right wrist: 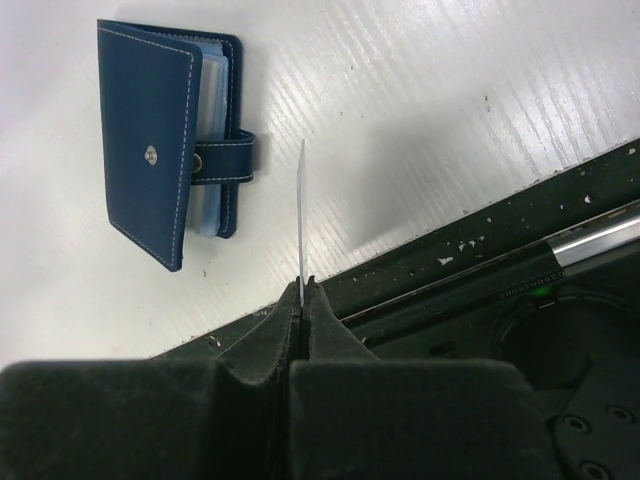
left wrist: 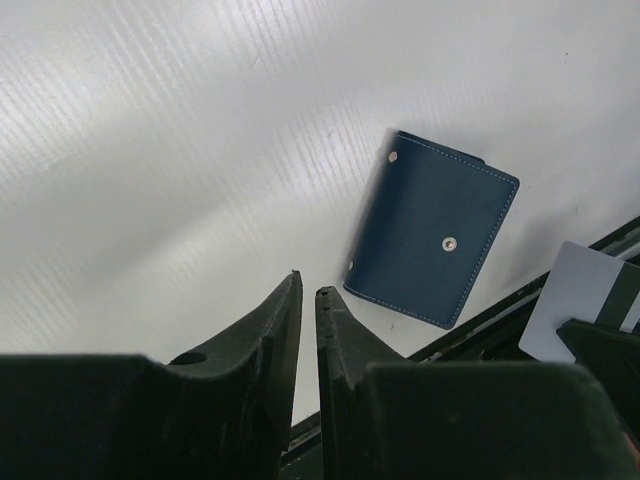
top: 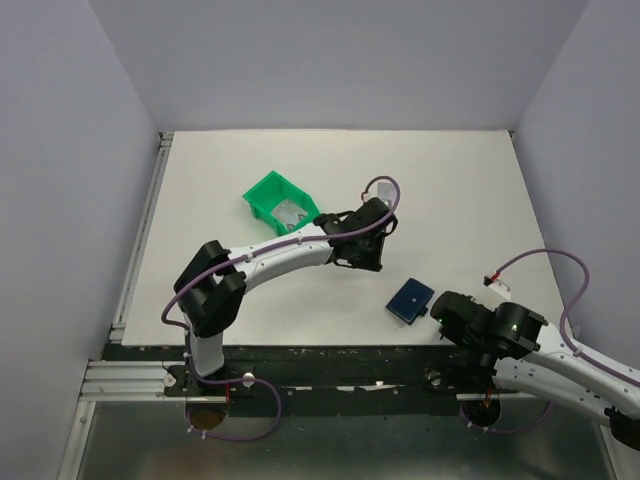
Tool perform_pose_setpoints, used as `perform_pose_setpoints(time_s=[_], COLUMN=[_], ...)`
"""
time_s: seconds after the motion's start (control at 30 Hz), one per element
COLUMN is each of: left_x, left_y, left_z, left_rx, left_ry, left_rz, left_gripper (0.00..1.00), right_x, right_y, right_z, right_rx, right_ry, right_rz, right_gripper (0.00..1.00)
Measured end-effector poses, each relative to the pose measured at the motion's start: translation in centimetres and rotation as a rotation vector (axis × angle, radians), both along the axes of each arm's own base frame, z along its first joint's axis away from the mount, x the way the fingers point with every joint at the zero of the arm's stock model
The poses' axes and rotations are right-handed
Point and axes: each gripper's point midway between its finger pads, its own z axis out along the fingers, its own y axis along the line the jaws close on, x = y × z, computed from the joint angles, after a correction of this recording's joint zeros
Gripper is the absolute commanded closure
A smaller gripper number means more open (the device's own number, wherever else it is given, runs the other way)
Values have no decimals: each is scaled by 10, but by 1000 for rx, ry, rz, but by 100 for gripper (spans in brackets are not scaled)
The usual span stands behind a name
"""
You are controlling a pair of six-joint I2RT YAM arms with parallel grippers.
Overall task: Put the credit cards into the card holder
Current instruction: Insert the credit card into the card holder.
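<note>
Right pincer point(right wrist: 302, 286) grips card point(right wrist: 302, 205) over white table point(right wrist: 450, 100).

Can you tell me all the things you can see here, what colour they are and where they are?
card holder: one, dark blue, lying on the table near its front edge.
credit card: one, pale grey, pinched in the right gripper, close to the holder.
second card: one, silvery, lying in the bin; too small to see more.
bin: one, green, towards the back left of the table.
table: one, white.
cables: purple, one looping by each arm.
left gripper: one, black, fingers slightly apart, empty, pointing towards the holder.
right gripper: one, black, shut on the card.
</note>
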Motion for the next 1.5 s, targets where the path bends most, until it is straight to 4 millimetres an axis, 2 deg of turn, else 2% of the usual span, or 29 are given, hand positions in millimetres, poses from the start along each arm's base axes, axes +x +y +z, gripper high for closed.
perform_pose_setpoints(time_s=[0.17,0.3,0.5,0.7,0.8,1.03,1.17,1.4,1.5], left_x=[6,9,6,7,7,3,1,0,-1], left_y=[-14,-25,-26,-25,-25,-25,-25,-26,-26], left_z=[-9,-17,-23,-24,-31,-60,-64,-64,-66], left_rx=[5,4,10,8,16,54,58,52,52], left_ry=[16,32,49,57,72,128,139,143,149], left_rz=[-49,-84,-102,-104,-104,-115,-119,-122,-125], left_gripper=[73,73,73,73,73,73,73,73,74], right_x=[4,16,39,56,63,66,66,61,56], right_y=[-2,0,-3,8,17,31,33,14,7], right_z=[-2,-5,-11,-6,-3,-8,-5,6,2], right_rx=[18,5,-41,8,42,102,114,46,13], right_ry=[-33,-52,-12,-45,-77,-90,-106,-98,-59], right_rz=[-12,7,-7,52,96,155,170,117,87], right_gripper=[99,100,100,100,100,100,100,100,100])
